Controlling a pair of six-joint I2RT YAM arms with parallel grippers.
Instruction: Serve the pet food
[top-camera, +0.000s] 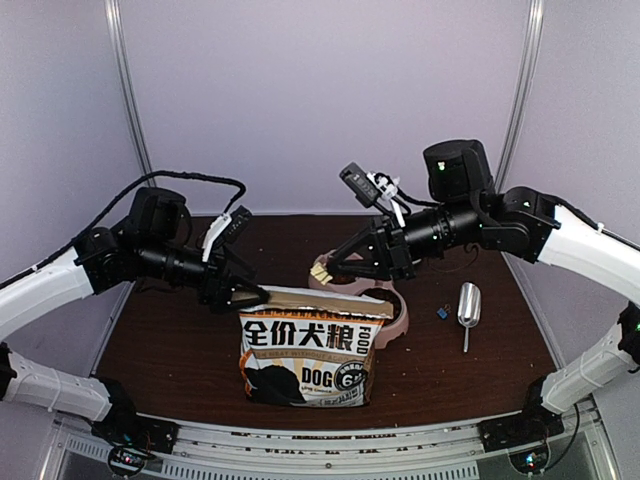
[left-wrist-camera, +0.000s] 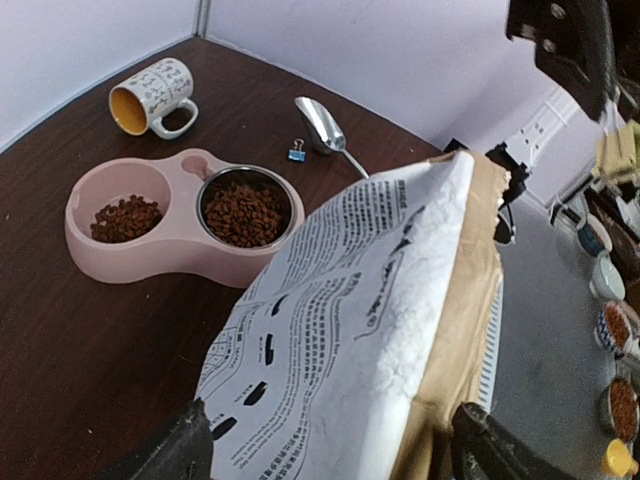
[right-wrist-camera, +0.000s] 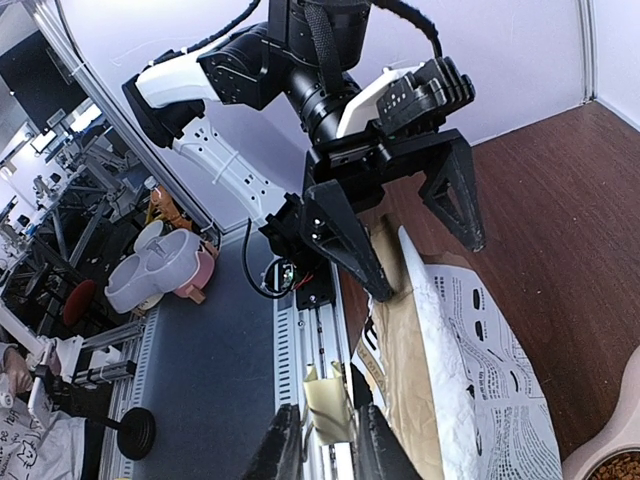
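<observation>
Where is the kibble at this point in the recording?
In the left wrist view the kibble lies in both wells of the pink double bowl, on the table beyond the dog food bag and near the mug.

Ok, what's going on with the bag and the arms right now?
The left gripper is open astride the top of the upright dog food bag, not clamping it. The right gripper holds a small pale yellow object near the bag's top. Kibble already sits in both sides of the pink double bowl; the scoop lies nearby.
</observation>
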